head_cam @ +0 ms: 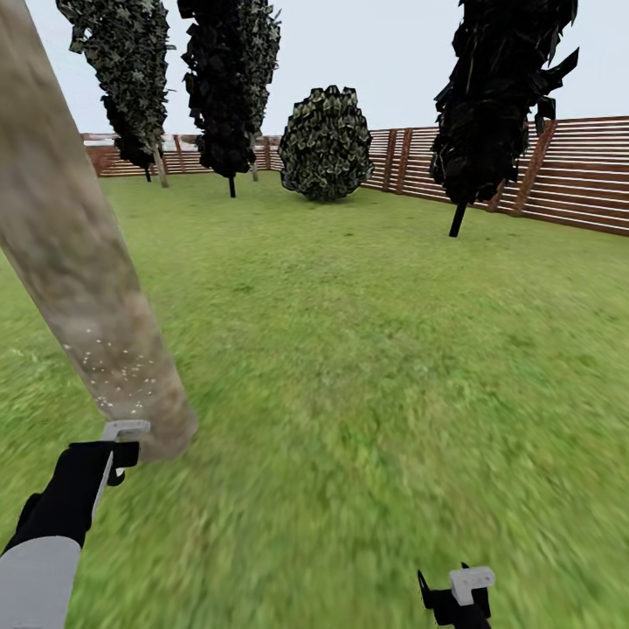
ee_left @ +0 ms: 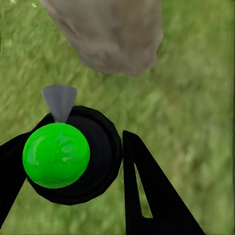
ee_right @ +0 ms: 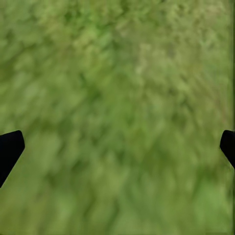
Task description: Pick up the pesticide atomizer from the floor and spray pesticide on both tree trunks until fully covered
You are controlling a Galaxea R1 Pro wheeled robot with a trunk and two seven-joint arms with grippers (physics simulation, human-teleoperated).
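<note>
Grass lawn (head_cam: 367,349) fills the ground, ringed at the far side by a brown slatted fence (head_cam: 577,175) under a pale sky. Head view: a thick mottled beige-grey tree trunk (head_cam: 79,253) leans across from 11 o'clock down to 8 o'clock, its base meeting the grass just beside the left gripper (head_cam: 118,459). Whitish pesticide specks (head_cam: 118,371) dot the lower bark, just above the base. Dark narrow trees (head_cam: 231,79) and a round shrub (head_cam: 325,144) stand at 11 to 12 o'clock, another dark tree (head_cam: 498,96) at 1 o'clock near the fence. Left wrist view: the left gripper's black fingers (ee_left: 152,196) are closed around the pesticide atomizer (ee_left: 63,156), a black round body with a glossy green ball top and grey cone nozzle (ee_left: 59,100) aimed at the trunk base. Atomizer contents cannot be seen. Right gripper (head_cam: 459,598) sits low at 5 o'clock over grass; right wrist view shows its fingertips (ee_right: 10,149) spread wide apart, nothing between them.
</note>
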